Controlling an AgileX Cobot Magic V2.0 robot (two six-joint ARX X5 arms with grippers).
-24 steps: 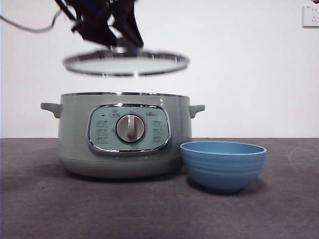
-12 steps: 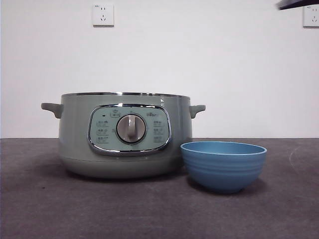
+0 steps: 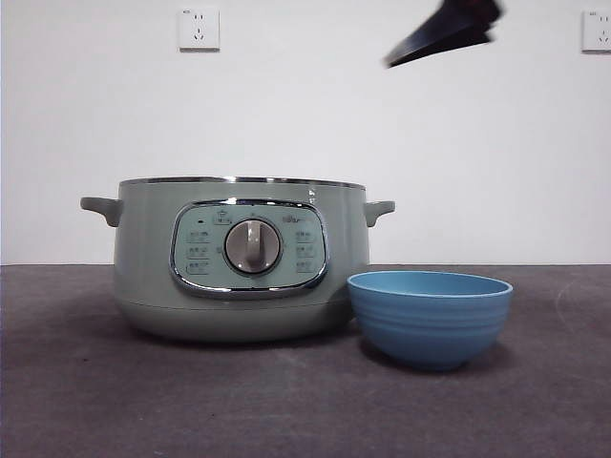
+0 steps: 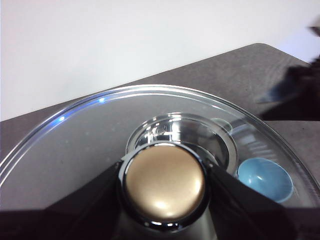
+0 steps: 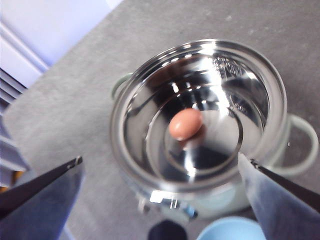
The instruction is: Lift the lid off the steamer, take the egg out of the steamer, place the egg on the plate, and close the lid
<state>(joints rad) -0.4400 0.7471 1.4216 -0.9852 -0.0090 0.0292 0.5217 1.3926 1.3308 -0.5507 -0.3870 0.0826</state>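
Now, out front, my right gripper (image 3: 447, 32) is hanging high over the open steamer (image 3: 239, 258), the plate (image 3: 430, 315) touching it. On my left wrist, I'm clamping the lid (image 4: 150, 125) by its knob (image 4: 165, 182). On my right wrist, jaws spread wide and empty, I'm looking down at the egg (image 5: 185, 124) in the steamer.

A plain white wall (image 3: 305, 124) with two sockets (image 3: 199, 28) rises behind the dark grey tabletop (image 3: 286, 401).

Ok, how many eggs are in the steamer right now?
1. The egg lies near the middle of the open steamer, seen from the right gripper above it. The front view cannot see inside.
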